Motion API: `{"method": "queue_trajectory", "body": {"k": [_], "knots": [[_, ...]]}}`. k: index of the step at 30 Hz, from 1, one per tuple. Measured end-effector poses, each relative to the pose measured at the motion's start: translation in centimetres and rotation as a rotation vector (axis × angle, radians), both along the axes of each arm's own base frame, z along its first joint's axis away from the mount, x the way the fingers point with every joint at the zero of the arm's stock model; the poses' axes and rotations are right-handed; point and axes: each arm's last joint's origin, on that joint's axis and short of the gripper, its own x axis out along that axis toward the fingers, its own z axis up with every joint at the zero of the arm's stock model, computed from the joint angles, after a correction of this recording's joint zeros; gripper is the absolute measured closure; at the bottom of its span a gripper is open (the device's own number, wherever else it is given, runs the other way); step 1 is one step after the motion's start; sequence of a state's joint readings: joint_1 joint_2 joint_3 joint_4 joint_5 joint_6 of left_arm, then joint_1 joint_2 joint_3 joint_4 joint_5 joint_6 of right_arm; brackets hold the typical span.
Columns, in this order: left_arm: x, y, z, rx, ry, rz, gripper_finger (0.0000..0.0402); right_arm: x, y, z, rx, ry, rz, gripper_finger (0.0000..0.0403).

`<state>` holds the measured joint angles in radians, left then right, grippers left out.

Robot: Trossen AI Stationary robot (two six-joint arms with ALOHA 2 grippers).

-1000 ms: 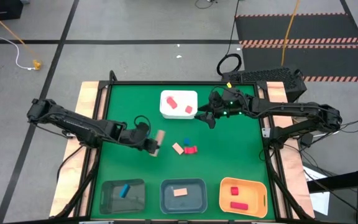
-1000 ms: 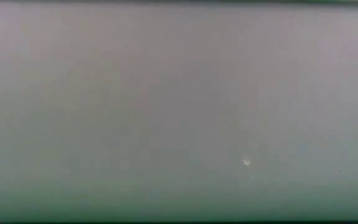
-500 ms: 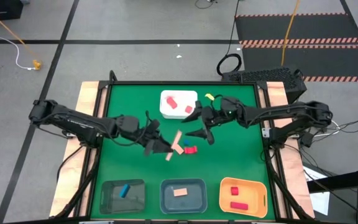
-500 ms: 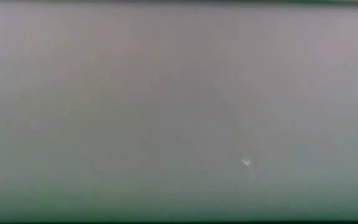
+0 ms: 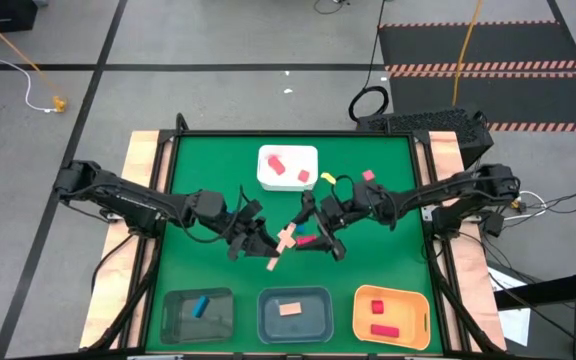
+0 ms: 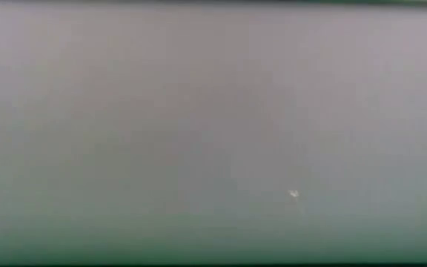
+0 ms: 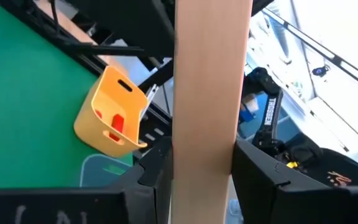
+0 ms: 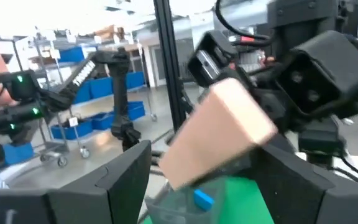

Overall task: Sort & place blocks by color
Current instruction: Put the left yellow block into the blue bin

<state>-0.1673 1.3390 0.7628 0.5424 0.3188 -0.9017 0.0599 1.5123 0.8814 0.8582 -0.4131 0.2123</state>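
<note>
Crowding held tan bar [image 5: 284,243], right claw [image 5: 314,228]

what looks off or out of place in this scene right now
The low view is a blank grey haze and shows nothing. On the table, the left gripper holds a tan bar in mid-air, and the right gripper is open around its other end.

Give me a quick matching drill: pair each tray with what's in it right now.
Trays:
1. white tray
2. clear tray
3. grey tray
4. orange tray

Contents:
a. one tan block
b. two red blocks, front right of the table
c. one blue block
d. two red blocks, back of the table

Pairs: 1-d, 2-c, 3-a, 4-b
</note>
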Motion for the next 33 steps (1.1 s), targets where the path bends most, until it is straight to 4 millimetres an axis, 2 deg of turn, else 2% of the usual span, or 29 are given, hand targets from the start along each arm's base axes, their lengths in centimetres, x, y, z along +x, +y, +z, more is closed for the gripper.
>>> {"method": "queue_trajectory", "body": {"k": [9, 21, 33], "knots": [[0.2, -0.4, 0.0, 0.009, -0.028, -0.012, 0.0274, 0.1, 2.0, 0.0, 0.030, -0.048, -0.008, 0.0159], [0.7, -0.7, 0.0, 0.063, -0.127, -0.019, 0.0274, -0.3, 2.7, 1.0, 0.068, -0.140, -0.005, 0.0263], [0.8, -0.7, 0.2, 0.071, -0.172, -0.016, 0.0269, -0.4, 2.7, 1.2, 0.112, -0.131, 0.012, 0.0333]]}}
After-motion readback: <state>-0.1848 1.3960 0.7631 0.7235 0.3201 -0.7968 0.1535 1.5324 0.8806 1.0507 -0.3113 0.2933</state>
